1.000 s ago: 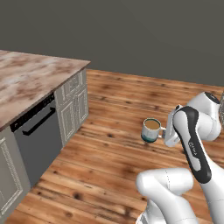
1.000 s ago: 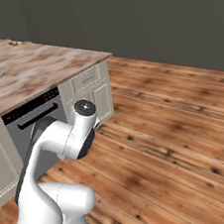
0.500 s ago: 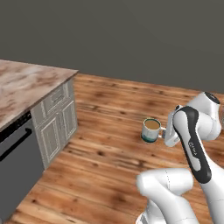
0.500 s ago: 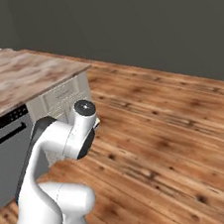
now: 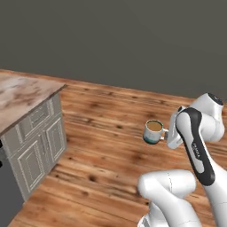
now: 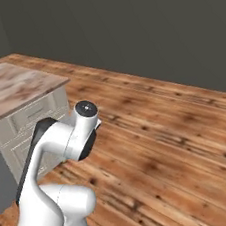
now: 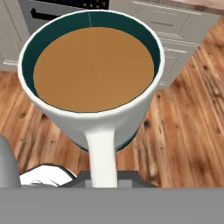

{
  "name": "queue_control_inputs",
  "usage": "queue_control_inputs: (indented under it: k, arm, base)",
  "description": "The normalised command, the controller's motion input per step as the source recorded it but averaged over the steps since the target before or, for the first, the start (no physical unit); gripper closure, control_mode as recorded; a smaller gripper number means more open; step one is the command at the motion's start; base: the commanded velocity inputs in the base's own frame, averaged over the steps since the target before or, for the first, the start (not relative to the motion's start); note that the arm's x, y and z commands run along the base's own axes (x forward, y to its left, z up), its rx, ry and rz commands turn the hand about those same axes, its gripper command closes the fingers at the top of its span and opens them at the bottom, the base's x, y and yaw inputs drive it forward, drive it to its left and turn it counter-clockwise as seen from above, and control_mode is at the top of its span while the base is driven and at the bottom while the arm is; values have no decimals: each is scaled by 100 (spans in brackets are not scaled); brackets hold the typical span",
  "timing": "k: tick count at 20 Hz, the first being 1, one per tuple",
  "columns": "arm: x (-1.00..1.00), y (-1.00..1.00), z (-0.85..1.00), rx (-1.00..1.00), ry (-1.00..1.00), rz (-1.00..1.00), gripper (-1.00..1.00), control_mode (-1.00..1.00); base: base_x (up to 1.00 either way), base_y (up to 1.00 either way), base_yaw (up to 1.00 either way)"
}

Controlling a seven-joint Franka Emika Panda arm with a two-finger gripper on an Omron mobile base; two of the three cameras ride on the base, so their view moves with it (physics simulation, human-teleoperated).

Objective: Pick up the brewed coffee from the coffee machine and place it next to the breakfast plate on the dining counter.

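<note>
The gripper (image 5: pixel 169 136) was clenched on the side handle of the small white mug with a teal base (image 5: pixel 153 131), though its fingertips were mostly hidden. The mug hung upright above the brown plank floor (image 5: pixel 102 128), probably to keep the light brown coffee (image 7: pixel 93 68) level. The marble-topped cream cabinet (image 5: pixel 31 133) stood far left. No writing was readable.

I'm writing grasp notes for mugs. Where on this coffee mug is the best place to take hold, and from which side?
Grip the handle, coming in level from the handle side. It juts sideways off the upright mug, giving shut jaws a narrow bar, and it leaves the open top, full of coffee, clear. The gripper holds it this way now.
</note>
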Motion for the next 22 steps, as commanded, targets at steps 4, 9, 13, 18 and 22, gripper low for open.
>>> queue_control_inputs:
  k: [4, 9, 13, 18, 22]
  arm:
    - [0, 0, 0, 0, 0, 0, 100, 100]
    - [0, 0, 0, 0, 0, 0, 100, 100]
    - [0, 0, 0, 0, 0, 0, 100, 100]
    - [0, 0, 0, 0, 0, 0, 100, 100]
    - [0, 0, 0, 0, 0, 0, 100, 100]
  base:
    - [100, 0, 1]
    - [100, 0, 1]
    - [100, 0, 0]
    - [100, 10, 4]
    - [100, 22, 10]
